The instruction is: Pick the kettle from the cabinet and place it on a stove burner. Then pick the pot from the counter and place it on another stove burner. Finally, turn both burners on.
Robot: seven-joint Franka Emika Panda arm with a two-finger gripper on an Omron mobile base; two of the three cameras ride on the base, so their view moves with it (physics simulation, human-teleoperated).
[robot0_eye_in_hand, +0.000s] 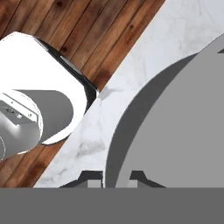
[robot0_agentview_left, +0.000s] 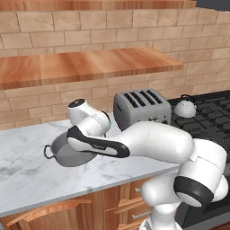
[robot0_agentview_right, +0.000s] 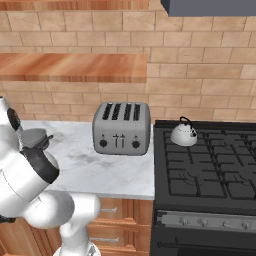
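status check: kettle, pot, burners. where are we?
Done: the kettle sits on a rear burner of the cooktop, away from the shelf. In hand: the gripper is shut on the rim of the pot, its fingertips astride the wall, with the pot low over the marble counter, left of the toaster. Left: carry the pot to another burner, then turn both burners on; no flame shows.

Squat silver kettle point(robot0_agentview_right: 183, 134) upright on rear stove burner point(robot0_agentview_right: 196, 138); shallow grey pot point(robot0_agentview_left: 67, 152) on marble counter point(robot0_agentview_left: 31, 175).

No text, label or number can be read anywhere.
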